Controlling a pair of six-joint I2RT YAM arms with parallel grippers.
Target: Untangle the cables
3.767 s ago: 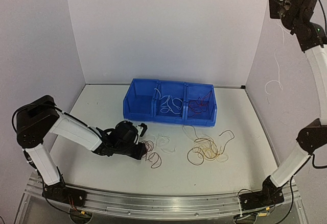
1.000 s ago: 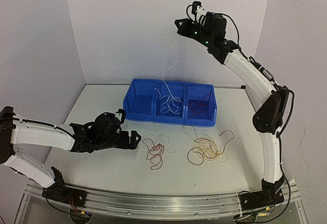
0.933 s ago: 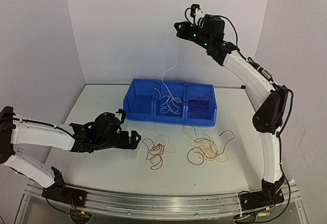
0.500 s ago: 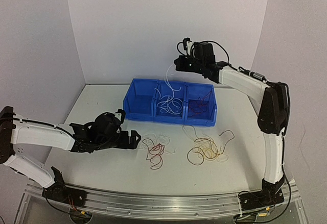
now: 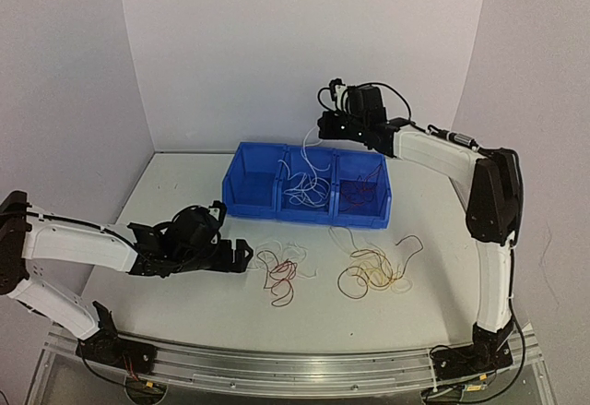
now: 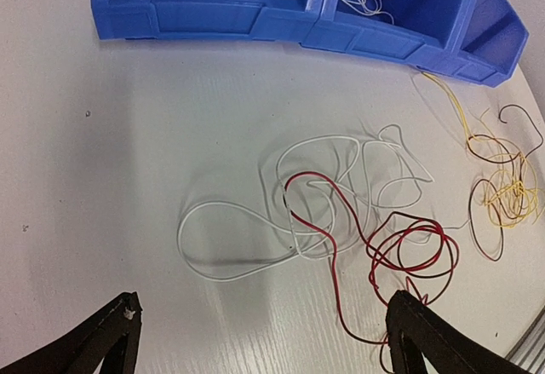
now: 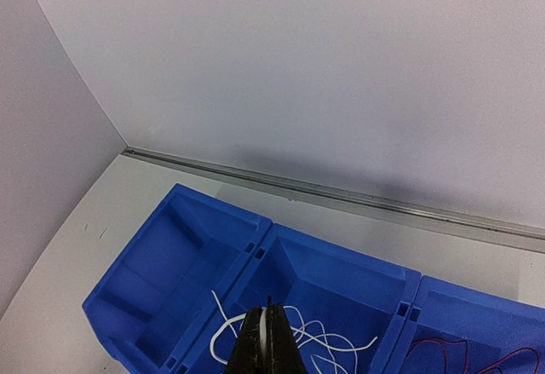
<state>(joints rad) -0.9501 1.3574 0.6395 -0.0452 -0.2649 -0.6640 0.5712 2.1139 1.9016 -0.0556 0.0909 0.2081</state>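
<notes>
While white cables (image 5: 304, 187) fill the middle bin (image 5: 307, 212), red cables (image 5: 362, 188) fill another.

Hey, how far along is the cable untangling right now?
Partly done: white wires already lie in the middle compartment of the blue bin, and red wires in its right compartment. In hand: the right gripper is shut on a white wire hanging over the middle compartment. Left to do: the white-and-red tangle in front of the open left gripper, and the yellow-and-brown tangle further right on the table.
</notes>
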